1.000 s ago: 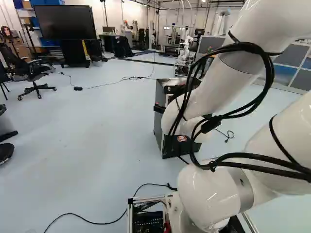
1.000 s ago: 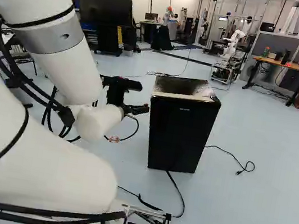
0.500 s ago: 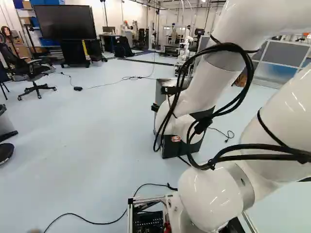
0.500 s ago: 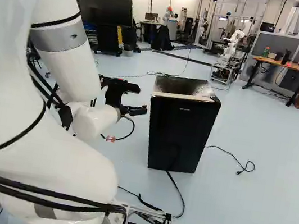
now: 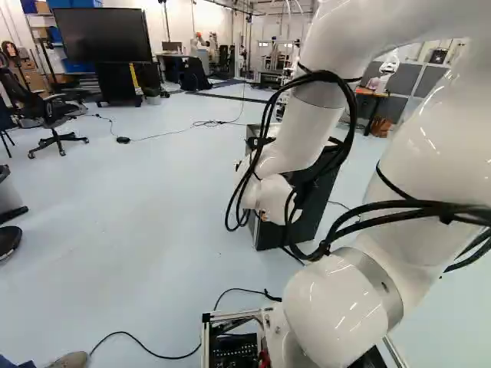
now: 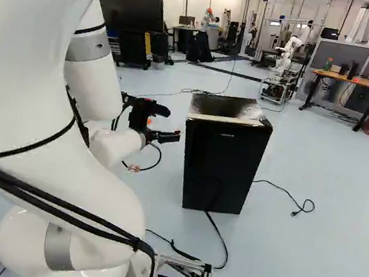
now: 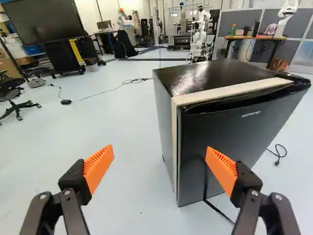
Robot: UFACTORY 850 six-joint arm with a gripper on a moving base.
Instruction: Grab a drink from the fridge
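The door (image 7: 232,139) of the fridge (image 7: 164,117) is shut, so the task looks early: opening it, reaching in and lifting out a drink are all left. No drink shows; it is presumably inside. The gripper (image 7: 160,151) has its jaws wide apart, empty, the fridge at its one o'clock: boxy, glossy black top (image 7: 215,76), smooth door, pale straight strip (image 7: 234,92), against ribbed orange pads (image 7: 99,167)

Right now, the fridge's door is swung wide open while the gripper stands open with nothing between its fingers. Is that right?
Not quite: the fridge door is closed, not swung open, as the wrist view shows. The rest holds: the gripper is open, with nothing between its fingers.
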